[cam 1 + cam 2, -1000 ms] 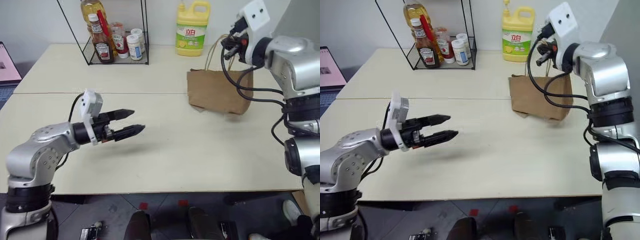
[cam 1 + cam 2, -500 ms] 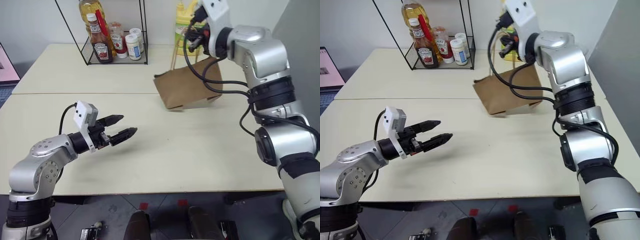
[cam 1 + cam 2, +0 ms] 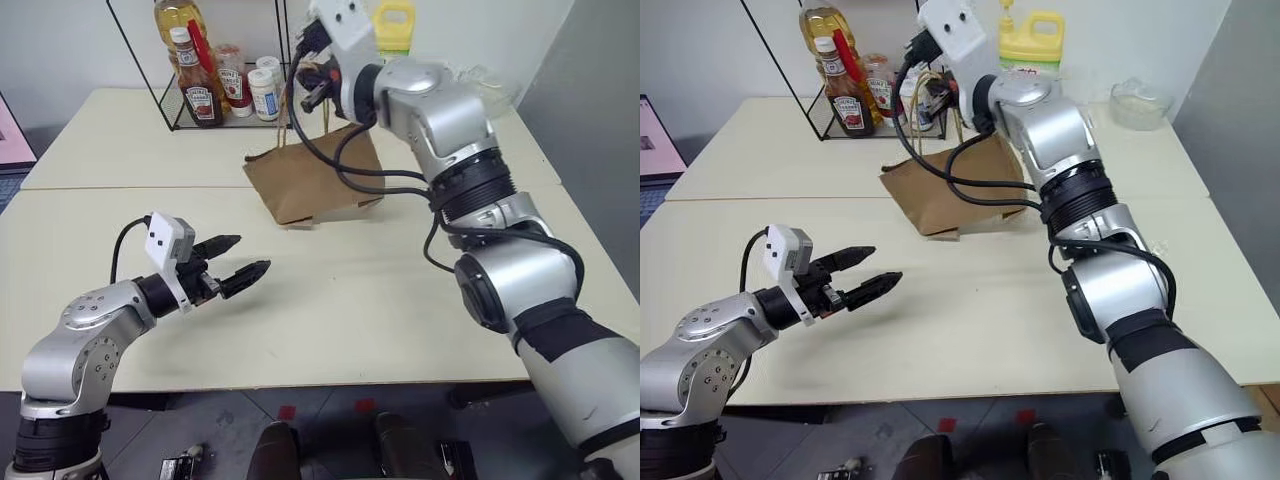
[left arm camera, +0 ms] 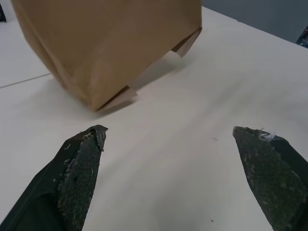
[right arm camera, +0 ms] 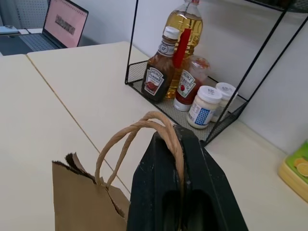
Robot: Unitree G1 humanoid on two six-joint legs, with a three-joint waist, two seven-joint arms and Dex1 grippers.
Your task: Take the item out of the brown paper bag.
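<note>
I see the plain tan kraft paper bag hanging tilted over the far half of the pale table. Its long side runs across my view, its toothed top edge faces up toward the handles, and one bottom corner is lower and touches or almost touches the table. The item inside the bag I cannot see.

My right gripper is clamped on the thin twisted-paper loop handles, which pass between the two black fingers. The bag hangs below from these loops.

My left gripper hovers above the near part of the table, well apart from the bag, with its two black fingers spread wide and nothing between them. It points toward the bag's lower folded edge.

Behind the bag, a black wire rack holds a dark brown sauce bottle, a red ketchup bottle, two small white jars and a tall bottle of yellow oil. A yellow detergent jug stands at the far edge.
</note>
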